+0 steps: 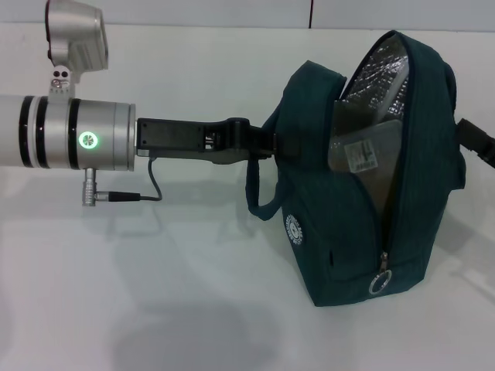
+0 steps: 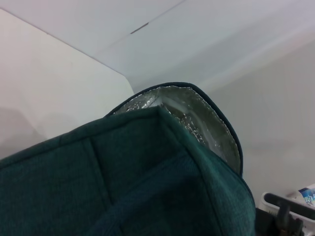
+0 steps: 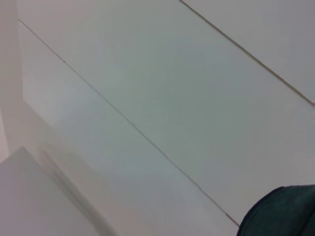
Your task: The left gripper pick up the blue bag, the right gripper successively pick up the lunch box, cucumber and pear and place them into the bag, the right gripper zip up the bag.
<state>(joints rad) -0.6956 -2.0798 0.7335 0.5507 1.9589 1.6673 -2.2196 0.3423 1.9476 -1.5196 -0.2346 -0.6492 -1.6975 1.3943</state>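
My left gripper (image 1: 272, 147) reaches across from the left and meets the blue bag (image 1: 340, 247) at its left upper side, by the handle (image 1: 259, 202) that loops down there. The bag stands upright on the table (image 1: 155, 294), right of the middle. Its mouth gapes toward the front, and the lunch box (image 1: 363, 158) sits inside, leaning in the upper part. The zipper pull (image 1: 379, 283) hangs low at the front, right of the logo (image 1: 292, 229). At the bag's right edge, part of my right arm (image 1: 476, 139) shows behind it.
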